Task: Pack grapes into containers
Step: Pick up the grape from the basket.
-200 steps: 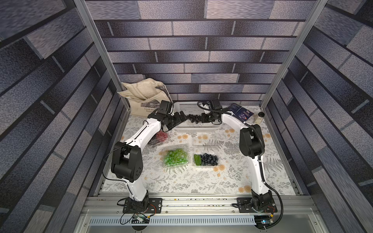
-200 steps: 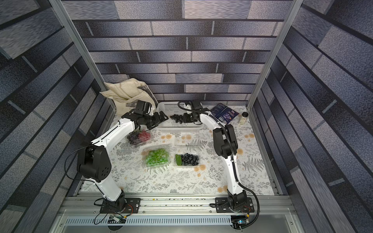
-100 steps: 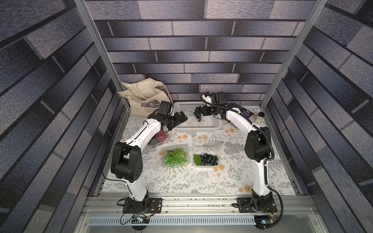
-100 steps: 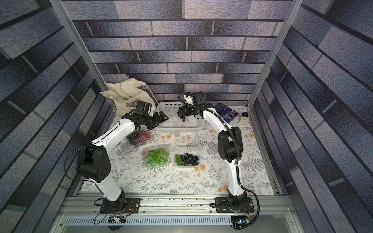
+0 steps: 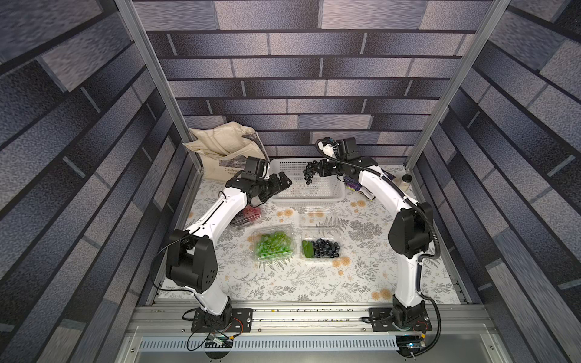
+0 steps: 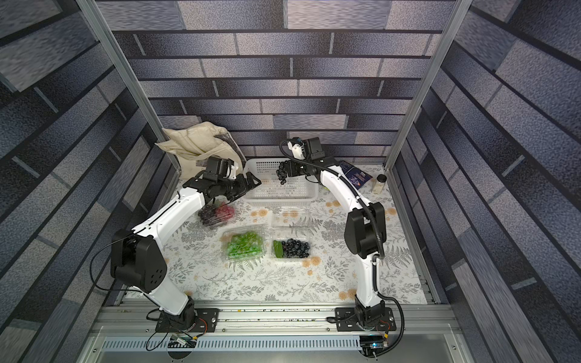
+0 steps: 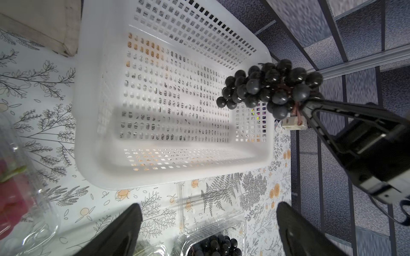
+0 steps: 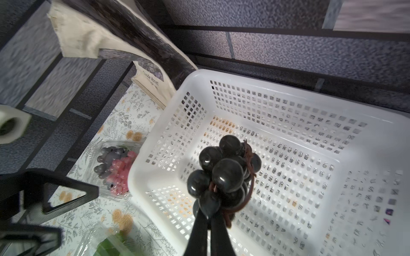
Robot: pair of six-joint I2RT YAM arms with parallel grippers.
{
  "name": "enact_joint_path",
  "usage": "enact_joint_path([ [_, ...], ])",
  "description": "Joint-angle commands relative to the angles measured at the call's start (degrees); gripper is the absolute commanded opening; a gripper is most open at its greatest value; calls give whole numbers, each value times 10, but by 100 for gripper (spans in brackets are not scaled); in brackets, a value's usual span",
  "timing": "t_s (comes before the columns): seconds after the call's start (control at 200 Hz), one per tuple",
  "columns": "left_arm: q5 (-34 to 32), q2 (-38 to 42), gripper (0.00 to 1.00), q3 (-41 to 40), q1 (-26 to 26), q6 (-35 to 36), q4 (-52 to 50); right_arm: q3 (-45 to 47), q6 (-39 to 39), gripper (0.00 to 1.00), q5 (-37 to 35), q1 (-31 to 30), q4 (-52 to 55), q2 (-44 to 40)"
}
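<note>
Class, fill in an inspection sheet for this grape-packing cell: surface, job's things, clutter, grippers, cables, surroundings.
Surface: floral-print table cover, flat.
Job's things: dark purple grape bunch held over the basket; clear plastic clamshells hold green grapes, dark grapes with leaf, red and dark grapes.
Clutter: white perforated plastic basket, beige cloth tote bag, dark snack packet, small jar.
Grippers: left gripper open, empty; right gripper partly open, the bunch at its fingers.
Cables: black hose along right arm; loose wire by left arm.
Surroundings: brick-pattern walls, aluminium posts.

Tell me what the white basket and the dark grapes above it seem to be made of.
The white basket: likely moulded plastic, smooth matt, with a regular grid of holes. The dark grapes: probably glossy plastic, each showing sharp highlights.
</note>
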State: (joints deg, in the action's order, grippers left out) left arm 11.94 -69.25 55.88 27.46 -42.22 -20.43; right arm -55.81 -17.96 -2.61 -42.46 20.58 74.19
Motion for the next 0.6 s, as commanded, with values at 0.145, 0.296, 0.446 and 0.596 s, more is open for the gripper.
enact_joint_path([
  [0.145,18,-105,97,127,-38,34,-42,-181,42,45,66,96,-26,148],
  [0.296,44,-174,97,185,-72,34,-51,-304,53,44,95,133,-38,280],
  [0.446,61,-231,97,247,-90,43,-69,-420,59,46,125,156,-36,403],
  [0.596,68,-272,97,292,-95,53,-84,-518,66,53,146,172,-4,514],
])
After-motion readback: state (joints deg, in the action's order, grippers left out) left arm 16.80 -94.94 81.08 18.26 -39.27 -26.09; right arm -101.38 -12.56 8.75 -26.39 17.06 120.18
